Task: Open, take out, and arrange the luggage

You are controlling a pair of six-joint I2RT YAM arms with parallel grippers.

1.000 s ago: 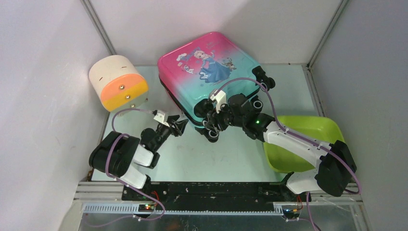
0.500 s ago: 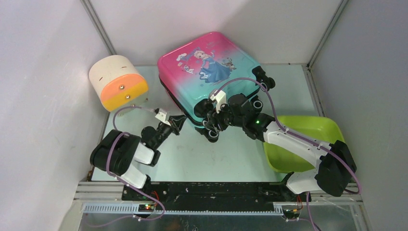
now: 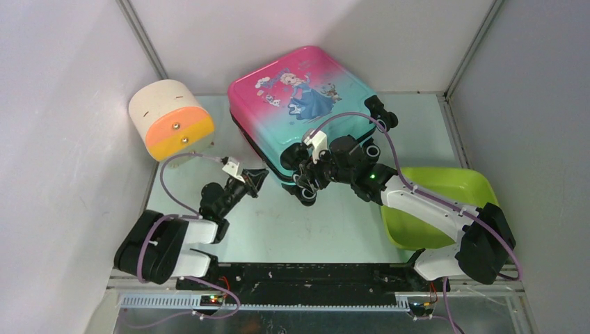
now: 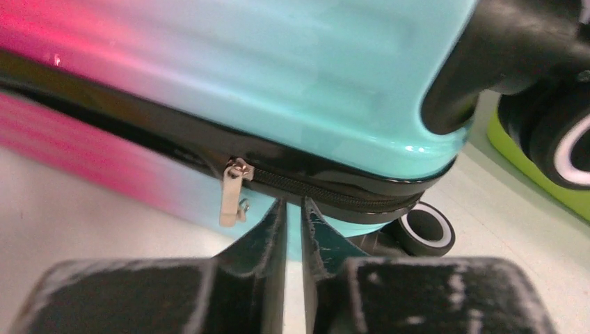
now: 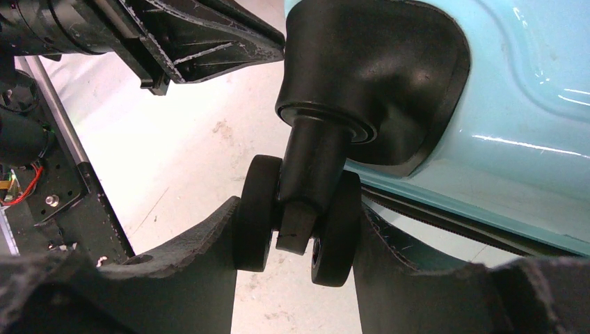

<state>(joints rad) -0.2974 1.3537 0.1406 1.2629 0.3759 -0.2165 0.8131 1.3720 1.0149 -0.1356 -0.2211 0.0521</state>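
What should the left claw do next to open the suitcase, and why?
Probably open and shift sideways to the zipper pull: the left gripper is pinched on nothing, the pull hangs beside its tips, while the right gripper holds a luggage wheel steady.

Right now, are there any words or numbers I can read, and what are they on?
None can be read.
The suitcase shows only a cartoon princess picture; the white shapes beside her are too small to make out.
The zipper pull and green tub show no lettering.
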